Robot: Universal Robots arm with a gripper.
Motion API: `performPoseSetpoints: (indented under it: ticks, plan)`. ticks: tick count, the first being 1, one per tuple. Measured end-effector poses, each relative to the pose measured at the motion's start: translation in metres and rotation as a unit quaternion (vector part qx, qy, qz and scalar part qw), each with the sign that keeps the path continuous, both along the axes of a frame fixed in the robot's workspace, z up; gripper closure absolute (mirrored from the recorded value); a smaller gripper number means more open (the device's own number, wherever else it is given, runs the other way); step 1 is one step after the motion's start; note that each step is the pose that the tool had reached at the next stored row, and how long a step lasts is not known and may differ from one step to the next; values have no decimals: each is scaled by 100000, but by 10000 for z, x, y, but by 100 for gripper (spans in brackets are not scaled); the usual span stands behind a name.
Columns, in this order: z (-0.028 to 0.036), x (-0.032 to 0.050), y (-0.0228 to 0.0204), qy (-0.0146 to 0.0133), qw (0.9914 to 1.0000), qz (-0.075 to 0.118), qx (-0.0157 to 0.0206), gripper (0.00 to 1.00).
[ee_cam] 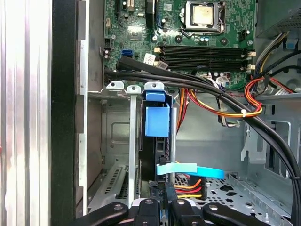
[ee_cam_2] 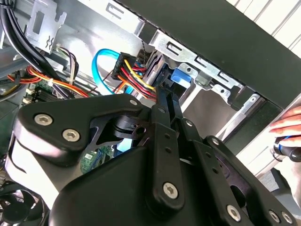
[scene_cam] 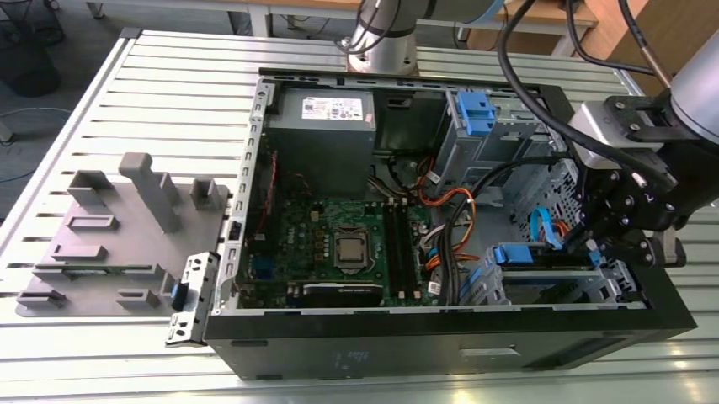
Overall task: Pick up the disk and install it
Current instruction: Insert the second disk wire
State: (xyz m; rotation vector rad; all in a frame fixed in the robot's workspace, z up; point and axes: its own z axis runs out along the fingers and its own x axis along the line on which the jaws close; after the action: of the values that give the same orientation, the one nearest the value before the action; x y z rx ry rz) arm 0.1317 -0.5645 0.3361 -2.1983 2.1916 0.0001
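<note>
The disk [ee_cam: 153, 155] stands on edge in the drive cage at a corner of the open computer case [scene_cam: 450, 337], its blue plastic rail [ee_cam: 156, 120] facing up. In the exterior view the disk's blue rail [scene_cam: 526, 255] shows in the lower bay at the right. My gripper [ee_cam: 162, 207] reaches into the case right at the disk's near end, its two fingers drawn together. In the second wrist view the gripper [ee_cam_2: 162, 92] points at the blue rail [ee_cam_2: 181, 75]. Whether the tips pinch any part of the disk is hidden.
A flat blue data cable [ee_cam: 190, 170] and red-yellow power wires [ee_cam_2: 134, 75] crowd the disk's end. Black cable bundles [ee_cam: 225, 101] cross above the motherboard [scene_cam: 337, 244]. The grey power-supply box [scene_cam: 323, 114] sits at the back. A grey fixture [scene_cam: 113, 227] lies beside the case. A person's hand [ee_cam_2: 287, 127] is outside the case.
</note>
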Motion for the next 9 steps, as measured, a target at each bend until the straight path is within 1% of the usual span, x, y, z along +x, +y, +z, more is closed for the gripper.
performPoseSetpoints:
  ticks: [9]
  plan:
    - [-4, -11, 19, 0, 100000, -10, -11, 84]
